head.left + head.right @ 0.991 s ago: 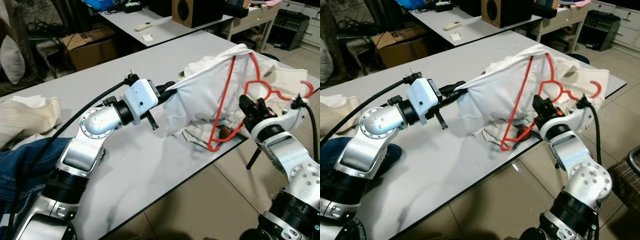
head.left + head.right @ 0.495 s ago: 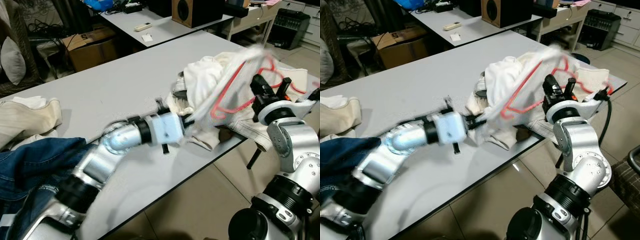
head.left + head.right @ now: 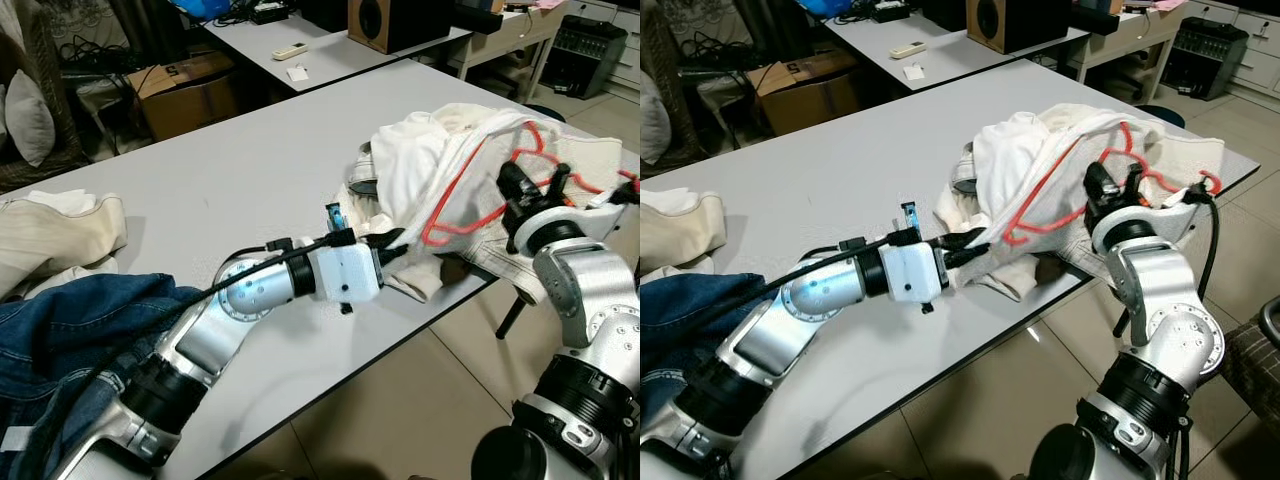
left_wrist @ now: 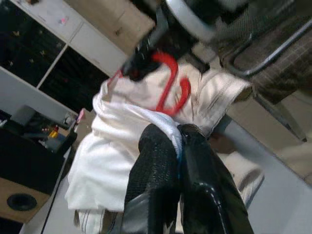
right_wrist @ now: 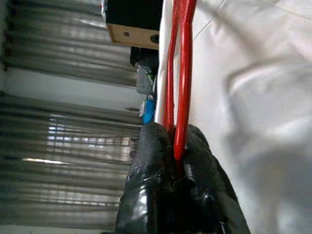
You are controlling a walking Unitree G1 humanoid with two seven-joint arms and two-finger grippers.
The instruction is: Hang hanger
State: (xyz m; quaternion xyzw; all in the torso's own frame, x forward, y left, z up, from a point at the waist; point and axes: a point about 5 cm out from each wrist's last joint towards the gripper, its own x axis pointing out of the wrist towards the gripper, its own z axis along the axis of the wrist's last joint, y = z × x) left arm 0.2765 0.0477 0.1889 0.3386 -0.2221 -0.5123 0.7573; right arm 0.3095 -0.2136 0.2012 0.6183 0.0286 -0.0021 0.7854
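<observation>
Left eye view shows a grey counter (image 3: 200,190) with a heap of white garment (image 3: 440,170) at its right end, a red hanger (image 3: 470,195) threaded through the cloth. The left hand (image 3: 392,243) reaches low across the counter to the near edge of the heap, its fingers pressed together on a fold of the white garment. The right hand (image 3: 520,190) sits at the right of the heap, pinching the hanger. A pair of blue jeans (image 3: 60,330) lies at the near left, a cream cloth (image 3: 55,235) beyond it. Left wrist view has the two black fingers (image 4: 156,170) clamped on white fabric, the hanger's hook (image 4: 170,87) beyond. Right wrist view shows the fingers (image 5: 156,165) squeezed on the red hanger wire (image 5: 184,73) against white cloth.
</observation>
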